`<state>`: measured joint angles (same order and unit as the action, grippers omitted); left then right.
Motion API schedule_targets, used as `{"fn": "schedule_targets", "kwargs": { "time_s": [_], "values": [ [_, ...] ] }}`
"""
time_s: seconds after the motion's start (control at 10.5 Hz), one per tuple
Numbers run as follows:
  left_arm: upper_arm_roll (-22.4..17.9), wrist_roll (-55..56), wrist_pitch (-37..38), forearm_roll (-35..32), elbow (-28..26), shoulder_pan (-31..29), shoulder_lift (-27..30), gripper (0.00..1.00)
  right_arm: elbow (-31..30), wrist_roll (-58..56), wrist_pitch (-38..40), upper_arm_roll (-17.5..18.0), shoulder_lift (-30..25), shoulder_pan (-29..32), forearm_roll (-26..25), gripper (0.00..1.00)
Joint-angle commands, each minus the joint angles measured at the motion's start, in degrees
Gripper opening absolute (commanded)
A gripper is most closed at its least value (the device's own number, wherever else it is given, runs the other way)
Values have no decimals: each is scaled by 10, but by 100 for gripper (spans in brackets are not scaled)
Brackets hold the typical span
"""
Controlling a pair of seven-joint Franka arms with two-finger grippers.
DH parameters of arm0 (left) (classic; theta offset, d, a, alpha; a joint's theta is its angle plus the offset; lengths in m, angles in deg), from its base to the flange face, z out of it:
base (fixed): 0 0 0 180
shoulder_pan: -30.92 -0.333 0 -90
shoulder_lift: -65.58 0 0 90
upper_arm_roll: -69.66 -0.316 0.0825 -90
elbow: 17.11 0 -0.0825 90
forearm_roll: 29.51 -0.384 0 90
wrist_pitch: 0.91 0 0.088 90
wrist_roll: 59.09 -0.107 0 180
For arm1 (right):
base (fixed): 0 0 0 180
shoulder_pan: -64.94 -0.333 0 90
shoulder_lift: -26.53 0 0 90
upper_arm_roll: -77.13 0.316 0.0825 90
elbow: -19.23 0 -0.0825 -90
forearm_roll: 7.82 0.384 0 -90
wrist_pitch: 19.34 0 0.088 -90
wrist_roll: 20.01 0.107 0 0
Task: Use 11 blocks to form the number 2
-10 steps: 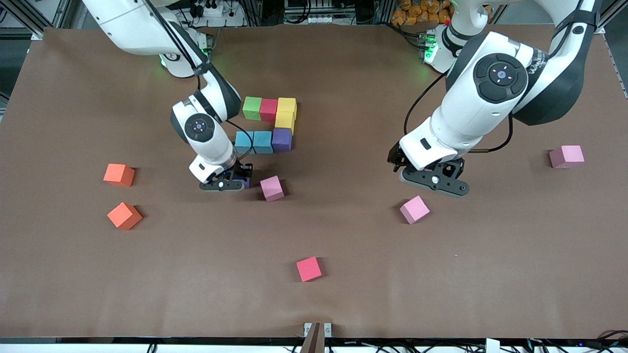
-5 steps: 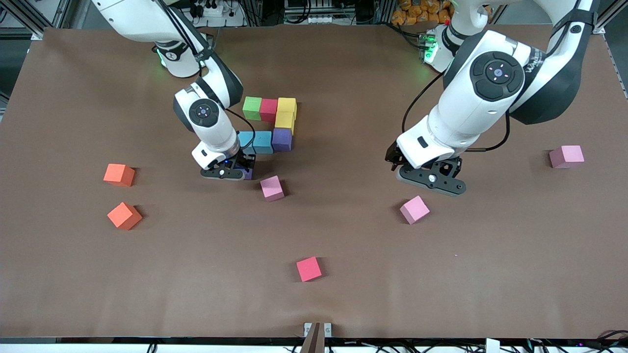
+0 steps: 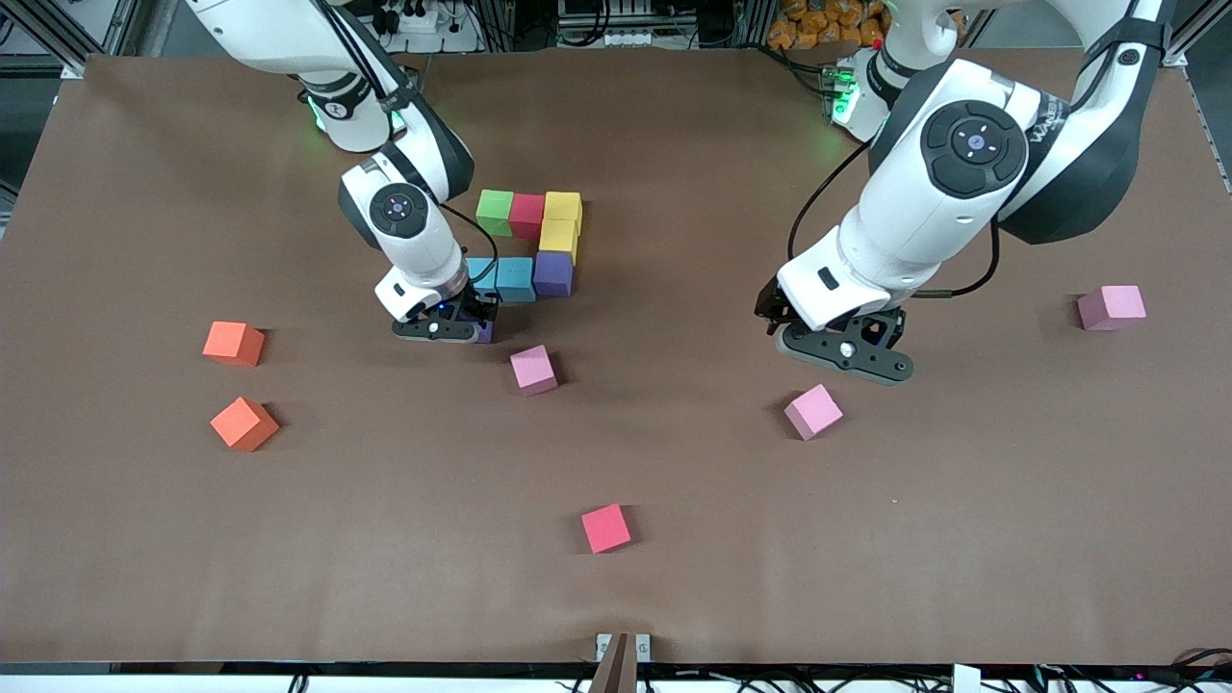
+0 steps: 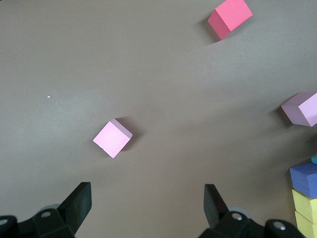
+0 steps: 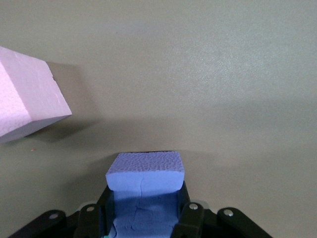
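The blocks form part of the number 2: green, red and yellow in a row, a second yellow, then light blue and purple. My right gripper is shut on another purple block, low beside the row's light-blue end. I cannot tell whether it touches the table. Loose pink blocks lie at three spots. My left gripper hangs open and holds nothing, above the table close to the middle pink block.
Two orange cubes lie toward the right arm's end of the table. A pinkish-red cube sits alone nearer the front camera. The nearest pink block lies just off the held purple one.
My right gripper has carried the purple block away from the front camera, up to the light-blue end of the row. The left arm has hardly moved.
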<state>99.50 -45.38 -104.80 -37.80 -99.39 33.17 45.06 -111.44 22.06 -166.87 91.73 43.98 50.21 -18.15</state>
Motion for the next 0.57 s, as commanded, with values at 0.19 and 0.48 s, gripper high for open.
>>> {"fn": "schedule_targets", "kwargs": {
  "time_s": [0.19, 0.48],
  "values": [
    [0, -9, 10, 15, 1, -8, 7, 100, -18, 28, -4, 3, -15, -7, -8, 0],
    [0, -9, 10, 15, 1, -7, 7, 100, -21, 40, -3, 4, -14, -13, -9, 0]
  ]
}}
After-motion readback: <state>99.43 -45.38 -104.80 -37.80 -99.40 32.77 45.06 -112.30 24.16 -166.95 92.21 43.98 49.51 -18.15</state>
